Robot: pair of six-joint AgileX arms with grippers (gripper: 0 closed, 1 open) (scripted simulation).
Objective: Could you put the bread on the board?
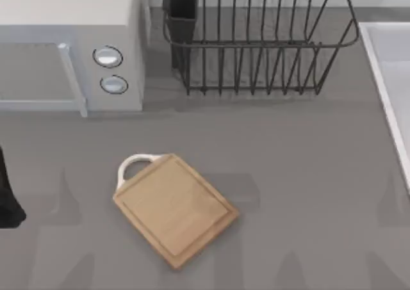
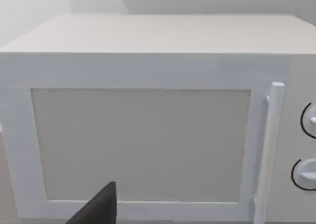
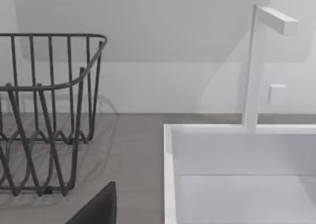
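Seen from above, the left arm (image 1: 8,197) sits at the 9 o'clock edge of the grey surface (image 1: 301,175). Its wrist view faces the door of a white microwave (image 2: 148,140), with a dark part of the left gripper (image 2: 98,208) low in front. I cannot tell whether this gripper is spread or pressed together.

From above, the microwave (image 1: 70,8) stands at about 10 o'clock, its two round knobs (image 1: 107,57) on the side nearest the centre.

The board (image 1: 174,207) lies flat just off centre toward 7 o'clock. It is turned on a slant, with its white loop handle (image 1: 134,164) pointing to about 10 o'clock and its top bare.

A dark wire dish rack (image 1: 256,47) stands at 12 to 1 o'clock. A white sink (image 1: 391,79) runs along the 3 o'clock edge.

The right wrist view takes in the rack (image 3: 44,110), the sink (image 3: 237,174) and a white faucet (image 3: 254,66). A dark part of the right gripper (image 3: 98,208) shows there, but I cannot tell how it is set.
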